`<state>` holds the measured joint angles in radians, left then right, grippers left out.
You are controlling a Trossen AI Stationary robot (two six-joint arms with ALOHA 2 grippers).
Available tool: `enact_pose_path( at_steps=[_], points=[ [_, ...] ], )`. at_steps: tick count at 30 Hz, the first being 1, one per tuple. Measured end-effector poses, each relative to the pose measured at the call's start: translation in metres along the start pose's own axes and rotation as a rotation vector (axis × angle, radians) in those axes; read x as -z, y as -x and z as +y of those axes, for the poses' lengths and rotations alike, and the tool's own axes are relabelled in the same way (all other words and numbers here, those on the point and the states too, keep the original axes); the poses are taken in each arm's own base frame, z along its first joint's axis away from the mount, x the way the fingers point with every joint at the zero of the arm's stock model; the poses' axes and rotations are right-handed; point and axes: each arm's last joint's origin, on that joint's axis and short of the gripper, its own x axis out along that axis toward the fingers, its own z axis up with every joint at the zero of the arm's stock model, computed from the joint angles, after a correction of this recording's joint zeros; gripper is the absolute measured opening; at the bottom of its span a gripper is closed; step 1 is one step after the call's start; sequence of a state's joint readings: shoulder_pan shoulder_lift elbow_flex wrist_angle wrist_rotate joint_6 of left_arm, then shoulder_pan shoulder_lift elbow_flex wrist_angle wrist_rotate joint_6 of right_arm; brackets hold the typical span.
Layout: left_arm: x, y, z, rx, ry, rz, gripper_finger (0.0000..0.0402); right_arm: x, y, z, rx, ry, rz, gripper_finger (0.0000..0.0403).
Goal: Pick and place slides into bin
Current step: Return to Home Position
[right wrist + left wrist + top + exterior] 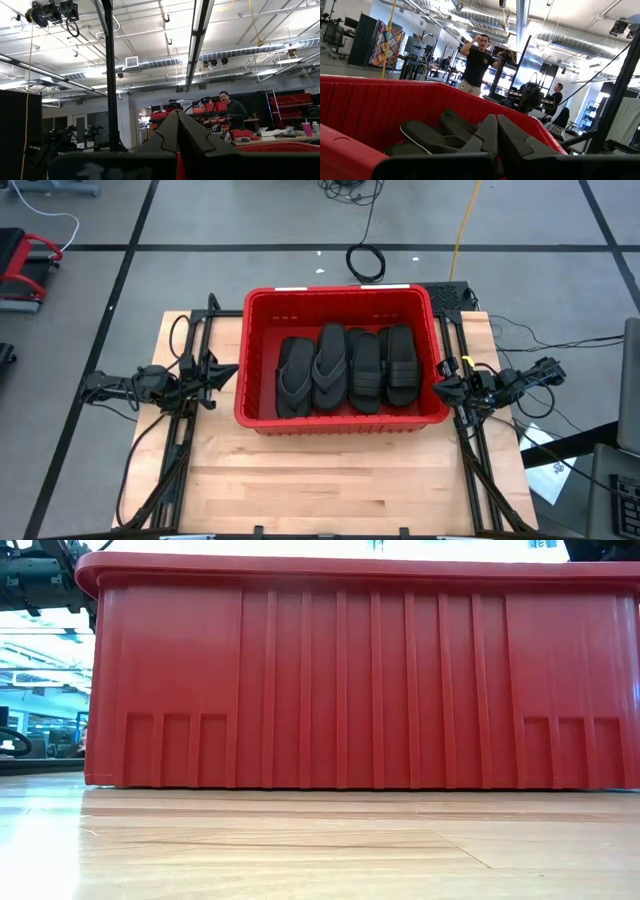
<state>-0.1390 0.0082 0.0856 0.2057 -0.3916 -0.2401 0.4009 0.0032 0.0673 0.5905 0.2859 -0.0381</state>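
The red bin (340, 304) stands on the wooden table's far half, and its ribbed near wall (360, 690) fills the low view. Inside lie several black slides (345, 368) side by side on the bin's floor; they also show in the left wrist view (435, 137). My left gripper (228, 372) is shut and empty just left of the bin's left wall, its fingertips (496, 125) together. My right gripper (440, 388) is shut and empty just right of the bin's right wall, its fingertips (176, 122) together.
The near half of the table (330, 480) is bare wood. Arm frames and cables (170, 450) run along both table sides. People (477, 62) stand in the room beyond the table.
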Motion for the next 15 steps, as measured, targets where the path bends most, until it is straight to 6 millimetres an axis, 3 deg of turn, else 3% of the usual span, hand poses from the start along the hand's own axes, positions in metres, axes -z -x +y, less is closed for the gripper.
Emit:
enact_pose_path(
  at_steps=[15],
  points=[
    [0.0000,0.0000,0.0000,0.000,0.000,0.000,0.0028,0.0000,0.0000,0.0000,0.000,0.000,0.000,0.0000]
  ],
)
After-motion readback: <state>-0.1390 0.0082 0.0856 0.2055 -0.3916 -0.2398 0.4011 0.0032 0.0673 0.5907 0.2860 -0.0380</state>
